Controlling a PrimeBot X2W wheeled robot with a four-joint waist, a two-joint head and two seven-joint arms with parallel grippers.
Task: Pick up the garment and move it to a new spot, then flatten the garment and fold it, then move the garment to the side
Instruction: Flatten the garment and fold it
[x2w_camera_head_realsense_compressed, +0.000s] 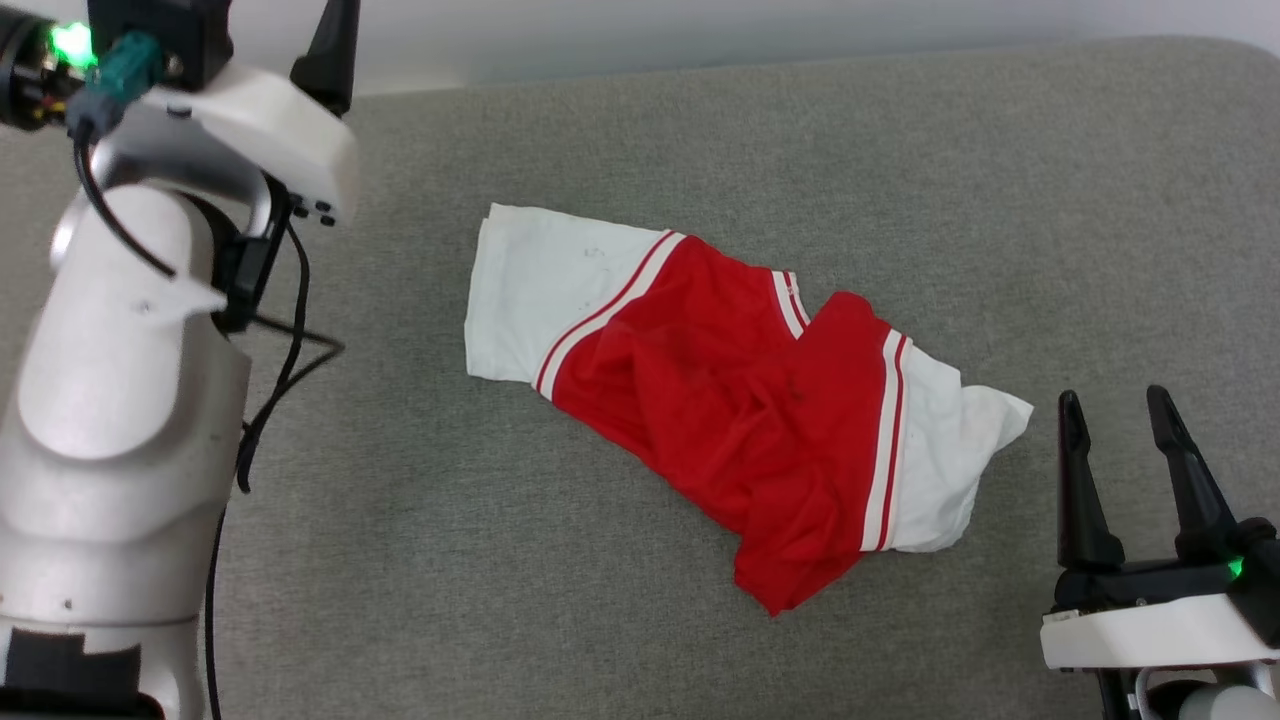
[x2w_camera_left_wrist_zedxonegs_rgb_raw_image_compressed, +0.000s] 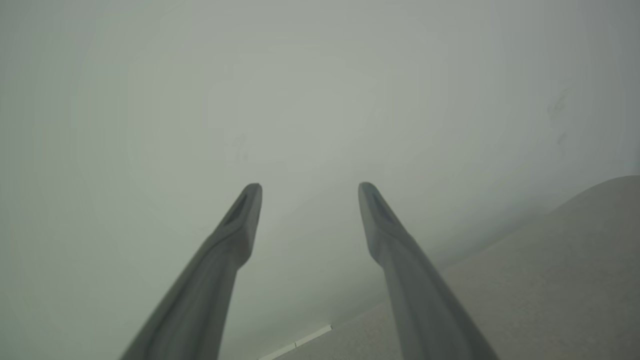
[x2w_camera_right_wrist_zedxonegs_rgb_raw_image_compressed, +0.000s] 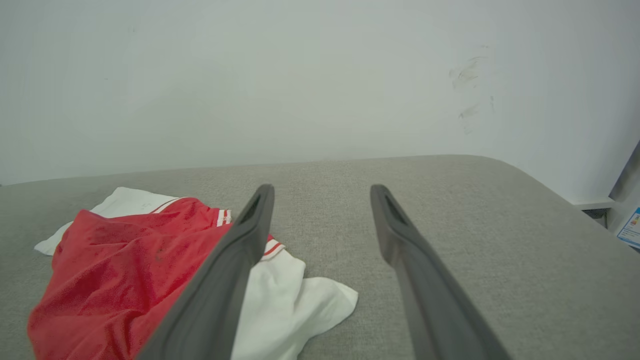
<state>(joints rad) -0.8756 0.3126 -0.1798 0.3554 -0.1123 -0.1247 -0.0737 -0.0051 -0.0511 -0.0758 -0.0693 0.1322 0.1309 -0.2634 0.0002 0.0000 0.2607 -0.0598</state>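
The right gripper holds its jaws wide and empty, low by the desk's right edge. It sits just beside the garment, probably staged for a first pinch. The left gripper, jaws likewise wide and empty, is raised at the far left edge toward the wall, leaving the crumpled, unfolded garment at mid-desk unobstructed.

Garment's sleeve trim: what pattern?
Red-and-white stripes on the red soft jersey garment, best in the head view.
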